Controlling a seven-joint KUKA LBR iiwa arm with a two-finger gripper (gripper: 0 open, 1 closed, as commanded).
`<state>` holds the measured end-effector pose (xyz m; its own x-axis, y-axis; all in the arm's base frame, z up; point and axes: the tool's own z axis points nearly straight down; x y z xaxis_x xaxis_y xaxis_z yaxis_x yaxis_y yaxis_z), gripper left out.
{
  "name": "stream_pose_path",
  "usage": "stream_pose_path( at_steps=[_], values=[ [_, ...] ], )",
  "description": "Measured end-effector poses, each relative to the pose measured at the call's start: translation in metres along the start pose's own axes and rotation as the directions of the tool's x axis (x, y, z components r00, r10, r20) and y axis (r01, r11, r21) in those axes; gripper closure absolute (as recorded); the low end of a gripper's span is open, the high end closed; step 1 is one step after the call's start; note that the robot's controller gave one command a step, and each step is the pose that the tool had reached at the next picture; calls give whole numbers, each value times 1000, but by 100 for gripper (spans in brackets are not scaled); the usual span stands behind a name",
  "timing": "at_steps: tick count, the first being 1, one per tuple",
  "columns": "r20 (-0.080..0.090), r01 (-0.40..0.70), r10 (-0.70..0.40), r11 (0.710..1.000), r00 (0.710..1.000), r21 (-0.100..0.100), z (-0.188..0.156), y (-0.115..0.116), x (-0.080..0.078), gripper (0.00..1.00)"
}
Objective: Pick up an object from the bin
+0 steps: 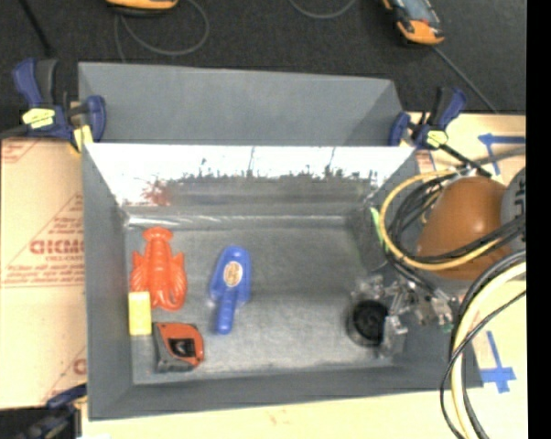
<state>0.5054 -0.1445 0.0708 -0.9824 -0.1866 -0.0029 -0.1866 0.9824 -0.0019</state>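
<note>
My gripper (383,311) is low in the bin's right end, close to the right wall, with a small black round thing (367,321) right by its fingertips. Whether that thing sits between the fingers I cannot make out. On the left half of the floor lie a blue toy with a yellow patch (229,288), an orange lobster toy (159,269), a yellow block (139,313) and a black-and-orange tape measure (178,346).
The arm comes in over the bin's right rim, with an orange dome and looping cables above the gripper. The bin's walls slope down to the floor on all sides.
</note>
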Motion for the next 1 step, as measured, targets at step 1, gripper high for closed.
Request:
stream_pose_path(
  at_steps=[1],
  values=[
    [6, 54, -54, 999, 999, 4, -194, -17, -5, 100]
  ],
)
